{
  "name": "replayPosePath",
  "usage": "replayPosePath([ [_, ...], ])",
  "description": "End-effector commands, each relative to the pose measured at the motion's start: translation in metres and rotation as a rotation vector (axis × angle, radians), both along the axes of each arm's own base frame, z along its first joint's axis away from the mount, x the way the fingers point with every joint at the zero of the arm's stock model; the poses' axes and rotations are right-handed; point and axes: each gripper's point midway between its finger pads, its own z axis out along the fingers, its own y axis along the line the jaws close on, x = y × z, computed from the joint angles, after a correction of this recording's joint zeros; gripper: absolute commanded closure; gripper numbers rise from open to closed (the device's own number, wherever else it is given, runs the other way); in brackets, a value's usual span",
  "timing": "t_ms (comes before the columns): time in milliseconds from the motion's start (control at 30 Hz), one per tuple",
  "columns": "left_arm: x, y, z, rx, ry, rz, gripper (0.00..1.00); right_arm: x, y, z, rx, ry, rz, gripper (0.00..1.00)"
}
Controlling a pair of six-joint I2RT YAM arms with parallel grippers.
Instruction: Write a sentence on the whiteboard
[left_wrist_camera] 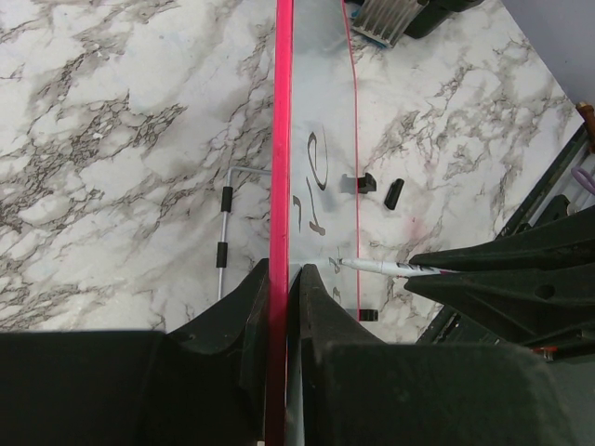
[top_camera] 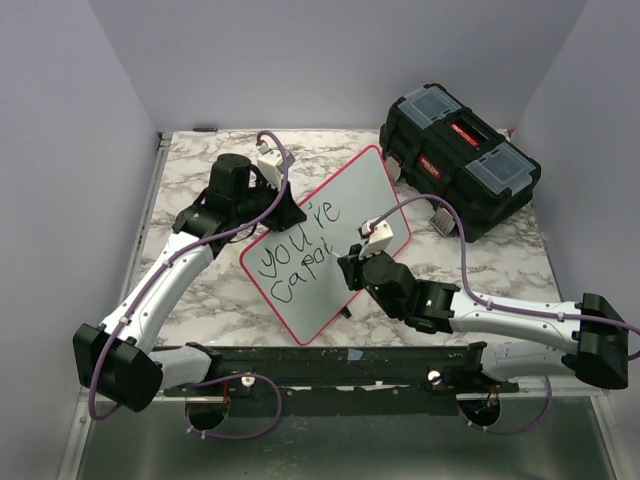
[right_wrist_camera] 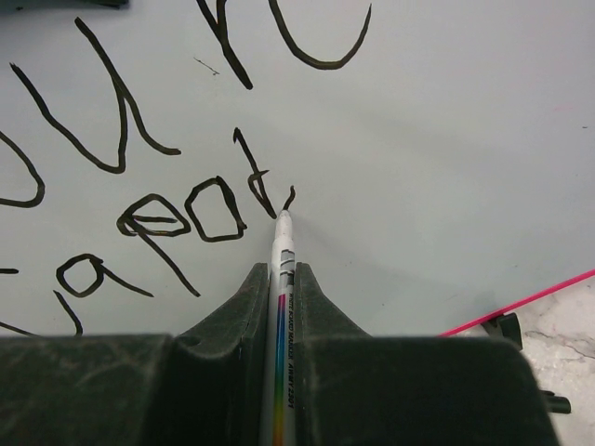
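The whiteboard, white with a thin red-pink rim, stands tilted in the middle of the marble table. My left gripper is shut on its upper left edge; the left wrist view has the red rim clamped between the fingers. The sentence reads "you're" over a partly written second line. My right gripper is shut on a white marker with a rainbow stripe. The marker's tip touches the board at the end of the last stroke.
A black toolbox sits at the back right, close to the board's far corner. Small black clips and a thin metal wire stand lie on the table beside the board. A grey wall rises on each side.
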Motion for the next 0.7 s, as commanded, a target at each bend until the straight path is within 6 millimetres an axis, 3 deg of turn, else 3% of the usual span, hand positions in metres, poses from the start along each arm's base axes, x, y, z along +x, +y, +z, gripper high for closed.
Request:
replayPosePath([
  [0,-0.011,0.009,-0.031,0.124,0.025,-0.029,1.0,-0.006,0.004,-0.006,0.009,0.028,0.033,0.99],
  [667,-0.011,0.009,-0.033,0.126,0.029,-0.03,1.0,0.015,0.002,0.017,-0.043,-0.055,-0.056,0.99],
])
